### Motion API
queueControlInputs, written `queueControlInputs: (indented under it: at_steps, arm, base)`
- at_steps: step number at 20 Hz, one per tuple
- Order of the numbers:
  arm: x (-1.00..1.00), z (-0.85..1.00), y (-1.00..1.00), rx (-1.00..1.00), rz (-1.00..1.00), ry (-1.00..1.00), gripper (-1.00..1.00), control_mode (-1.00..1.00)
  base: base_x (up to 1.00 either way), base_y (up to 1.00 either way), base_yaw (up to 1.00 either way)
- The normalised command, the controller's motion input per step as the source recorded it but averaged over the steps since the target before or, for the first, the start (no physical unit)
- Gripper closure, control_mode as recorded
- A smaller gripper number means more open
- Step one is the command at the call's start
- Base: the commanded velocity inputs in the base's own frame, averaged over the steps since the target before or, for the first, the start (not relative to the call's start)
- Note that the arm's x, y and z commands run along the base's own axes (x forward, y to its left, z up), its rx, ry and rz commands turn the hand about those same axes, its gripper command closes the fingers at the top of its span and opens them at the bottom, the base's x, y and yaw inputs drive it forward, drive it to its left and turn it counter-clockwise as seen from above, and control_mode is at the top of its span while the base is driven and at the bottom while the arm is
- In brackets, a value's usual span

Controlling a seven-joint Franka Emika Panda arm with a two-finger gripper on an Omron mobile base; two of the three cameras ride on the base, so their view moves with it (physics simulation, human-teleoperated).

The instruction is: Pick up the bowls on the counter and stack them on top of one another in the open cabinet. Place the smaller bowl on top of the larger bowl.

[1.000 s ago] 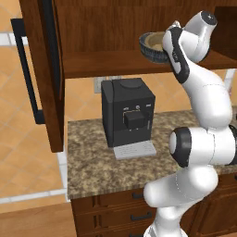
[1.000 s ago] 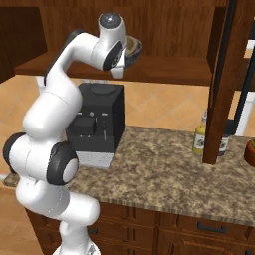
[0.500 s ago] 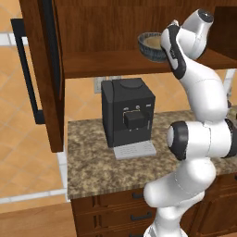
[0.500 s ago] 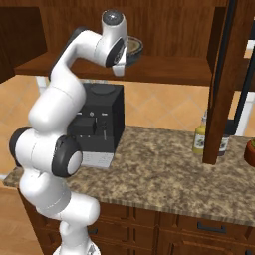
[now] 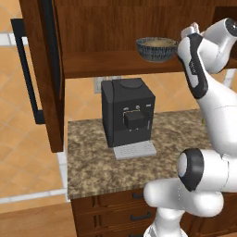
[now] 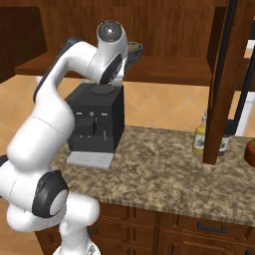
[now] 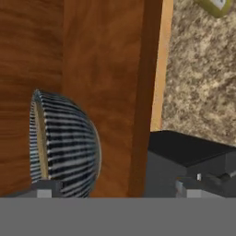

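Note:
The blue-grey patterned bowl (image 5: 157,50) (image 6: 135,48) stands on the shelf (image 5: 106,64) of the open cabinet, above the counter (image 5: 97,162). In the hand view it only looks turned on its side, ribbed wall (image 7: 69,145) toward me. A tan band (image 7: 39,138) shows at its mouth, the colour of the smaller bowl nested inside. My gripper (image 7: 119,190) is open beside the bowl, clear of it, its fingertips (image 7: 46,188) far apart with nothing between them. The wrist (image 5: 191,34) hangs just right of the bowl at the shelf front.
A black coffee machine (image 5: 128,115) (image 6: 95,122) (image 7: 189,161) stands on the counter under the shelf. The cabinet door (image 5: 40,74) (image 6: 225,74) hangs open. Two sauce bottles (image 6: 200,139) and a red pot (image 6: 250,152) stand at the counter's right.
My hand has drawn back from the bowl, to the right in the left base view. The bowl stays on the shelf, its whole rim now showing.

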Motion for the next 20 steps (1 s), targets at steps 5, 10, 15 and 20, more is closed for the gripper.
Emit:
queueControlInputs:
  at_steps: [5, 10, 15, 20]
  arm:
    - [-1.00, -0.89, -0.04, 0.03, 0.00, 0.00, -1.00, -1.00]
    - [-0.78, -1.00, 0.01, -0.05, 0.00, 0.09, -1.00, -1.00]
    - [-0.17, -0.92, 0.00, -0.05, 0.03, 0.02, -1.00, -1.00]
    - [0.00, 0.00, 0.02, -0.01, 0.00, 0.00, -1.00, -1.00]
  base:
    - [0.00, 0.00, 0.00]
    - [0.00, 0.00, 0.00]
    - [0.00, 0.00, 0.00]
    - [0.00, 0.00, 0.00]
